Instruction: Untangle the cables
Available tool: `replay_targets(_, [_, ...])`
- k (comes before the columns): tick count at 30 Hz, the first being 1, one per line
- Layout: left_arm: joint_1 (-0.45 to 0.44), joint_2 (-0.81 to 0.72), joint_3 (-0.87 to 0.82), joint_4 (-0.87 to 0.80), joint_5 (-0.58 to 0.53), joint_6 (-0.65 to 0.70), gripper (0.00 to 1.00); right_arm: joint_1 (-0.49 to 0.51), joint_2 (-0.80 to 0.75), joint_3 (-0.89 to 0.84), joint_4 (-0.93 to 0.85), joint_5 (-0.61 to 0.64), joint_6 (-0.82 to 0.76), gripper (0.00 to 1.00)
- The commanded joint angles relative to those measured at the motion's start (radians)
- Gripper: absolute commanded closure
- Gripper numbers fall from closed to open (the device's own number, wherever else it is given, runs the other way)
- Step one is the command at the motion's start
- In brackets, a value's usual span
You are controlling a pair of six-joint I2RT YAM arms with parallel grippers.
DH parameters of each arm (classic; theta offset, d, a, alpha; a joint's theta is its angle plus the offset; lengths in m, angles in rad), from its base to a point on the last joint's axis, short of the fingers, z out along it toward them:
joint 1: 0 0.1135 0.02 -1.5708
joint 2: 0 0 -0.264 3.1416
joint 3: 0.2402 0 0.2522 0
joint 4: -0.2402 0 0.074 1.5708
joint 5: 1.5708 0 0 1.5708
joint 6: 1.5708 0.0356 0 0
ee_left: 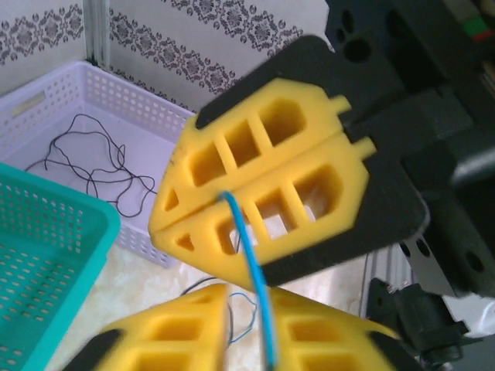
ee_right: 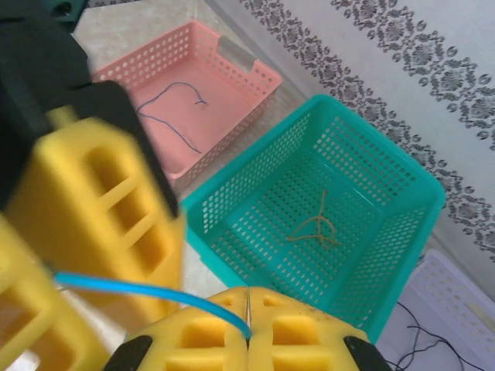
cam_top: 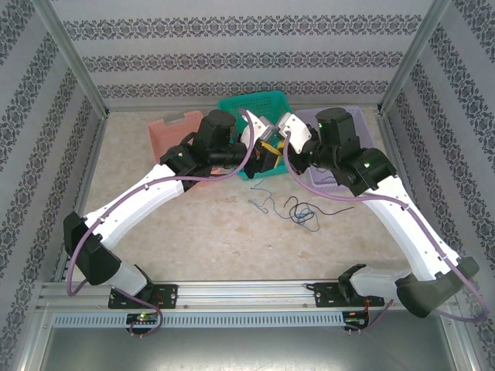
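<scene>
Left fingers (ee_left: 170, 332) closing on and right fingers (ee_left: 263, 178) pinched on blue cable (ee_left: 250, 255), tips close together, short span strung straight between.

No words, numbers, brand names or signs can be read anywhere in these pictures
</scene>
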Motion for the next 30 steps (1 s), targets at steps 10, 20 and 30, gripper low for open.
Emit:
replay_targets(10, [0.029, -0.068, -0.02, 0.047, -0.143, -0.121, 1.0, -0.102, -0.122, 0.001, 0.244, 0.128, 0.395, 0.32])
replay_targets(20, [0.067, -0.086, 0.008, 0.063, -0.222, -0.218, 1.0, -0.072, -0.219, -0.263, 0.307, 0.069, 1.562, 0.36])
replay_targets(30, [0.13, -0.126, 0.182, -0.07, -0.056, -0.278, 1.0, -0.208, -0.18, -0.49, 0.209, -0.164, 1.462, 0.41])
